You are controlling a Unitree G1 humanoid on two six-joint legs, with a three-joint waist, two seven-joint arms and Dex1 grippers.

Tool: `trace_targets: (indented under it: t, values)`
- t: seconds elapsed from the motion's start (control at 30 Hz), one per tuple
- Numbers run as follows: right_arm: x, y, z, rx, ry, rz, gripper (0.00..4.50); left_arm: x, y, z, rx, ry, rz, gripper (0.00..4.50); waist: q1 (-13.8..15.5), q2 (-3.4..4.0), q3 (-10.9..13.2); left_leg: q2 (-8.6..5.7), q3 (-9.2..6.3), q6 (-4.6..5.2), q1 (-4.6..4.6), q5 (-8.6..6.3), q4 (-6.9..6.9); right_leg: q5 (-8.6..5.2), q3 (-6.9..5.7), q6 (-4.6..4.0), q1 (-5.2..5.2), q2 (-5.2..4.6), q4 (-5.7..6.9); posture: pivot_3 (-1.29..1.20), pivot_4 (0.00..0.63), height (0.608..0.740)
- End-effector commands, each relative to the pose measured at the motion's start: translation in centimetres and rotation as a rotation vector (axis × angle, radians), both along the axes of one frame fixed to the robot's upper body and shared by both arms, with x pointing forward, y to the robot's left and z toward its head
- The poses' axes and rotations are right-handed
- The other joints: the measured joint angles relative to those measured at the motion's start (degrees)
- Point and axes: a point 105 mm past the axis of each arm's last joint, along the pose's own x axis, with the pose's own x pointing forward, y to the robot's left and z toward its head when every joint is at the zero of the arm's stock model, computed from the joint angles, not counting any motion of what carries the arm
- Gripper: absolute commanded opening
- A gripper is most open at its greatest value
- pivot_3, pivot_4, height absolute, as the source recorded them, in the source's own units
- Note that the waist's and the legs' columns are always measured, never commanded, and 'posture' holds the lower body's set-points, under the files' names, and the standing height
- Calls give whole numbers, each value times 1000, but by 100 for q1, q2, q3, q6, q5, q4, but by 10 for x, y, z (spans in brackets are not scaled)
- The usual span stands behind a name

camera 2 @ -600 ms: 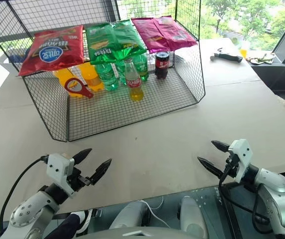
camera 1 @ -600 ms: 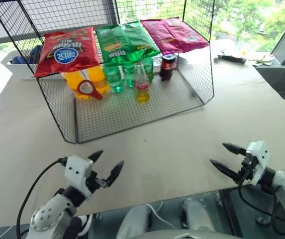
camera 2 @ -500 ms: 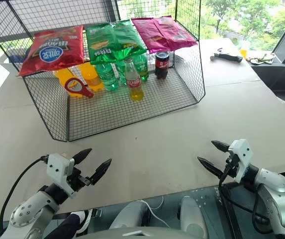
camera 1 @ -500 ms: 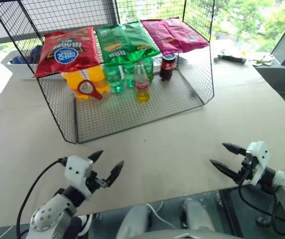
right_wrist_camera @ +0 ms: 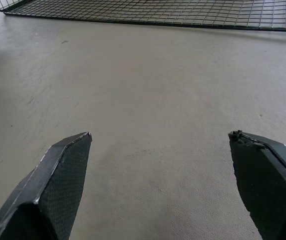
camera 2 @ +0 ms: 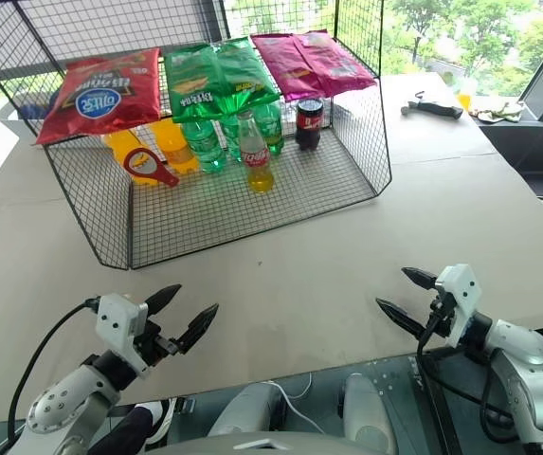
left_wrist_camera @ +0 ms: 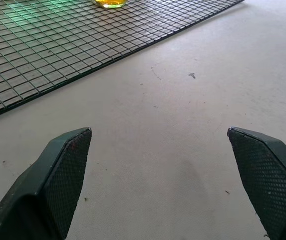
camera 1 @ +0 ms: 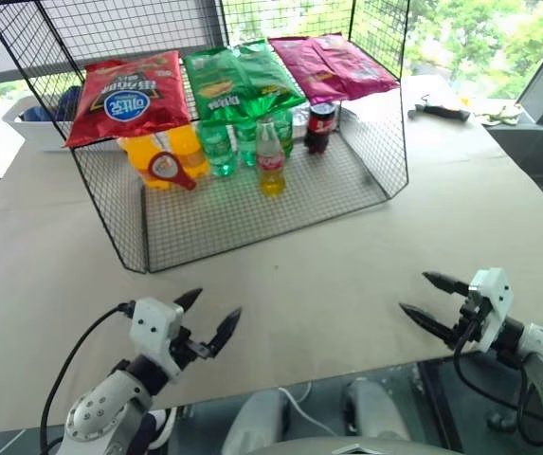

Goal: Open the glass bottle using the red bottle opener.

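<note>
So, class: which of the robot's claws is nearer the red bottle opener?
Left. The left claw sits almost straight in front of the red bottle opener; the right claw is far off to the opener's right.

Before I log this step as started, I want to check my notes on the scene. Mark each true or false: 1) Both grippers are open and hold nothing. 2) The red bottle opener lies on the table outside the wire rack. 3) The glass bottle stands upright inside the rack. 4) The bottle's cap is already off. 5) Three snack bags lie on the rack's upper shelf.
1) True: the left gripper and right gripper are open over the table, holding nothing.
2) False: the red bottle opener is inside the wire rack, leaning against the orange bottles.
3) True: the glass bottle stands upright.
4) False: its cap is still on.
5) True: red, green and magenta snack bags.
</note>
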Motion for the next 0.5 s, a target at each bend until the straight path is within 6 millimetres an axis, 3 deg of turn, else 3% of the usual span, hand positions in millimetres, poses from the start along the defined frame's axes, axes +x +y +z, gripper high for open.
trace_targets:
  t: [0.03, 0.37, 0.5]
  values:
    - [2, 1, 12, -2, -52, 15, 4427, 3, -3, 8, 2, -41, -11, 4500, 1, 0, 0, 0, 0, 0, 0, 0, 0, 0, 0, 0, 0, 0, 0, 0, 150, 740]
    - [4, 3, 13, 3, -71, 10, 4427, 4, -3, 8, -9, -53, 6, 4500, 7, 0, 0, 0, 0, -1, 0, 1, 0, 0, 0, 0, 0, 0, 0, 0, 150, 740]
    - [6, 14, 22, 47, -94, 32, 4427, 13, 3, 14, -14, -85, 48, 4500, 15, 0, 0, 0, 0, -1, 0, 0, 0, 0, 0, 0, 0, 0, 0, 0, 150, 740]
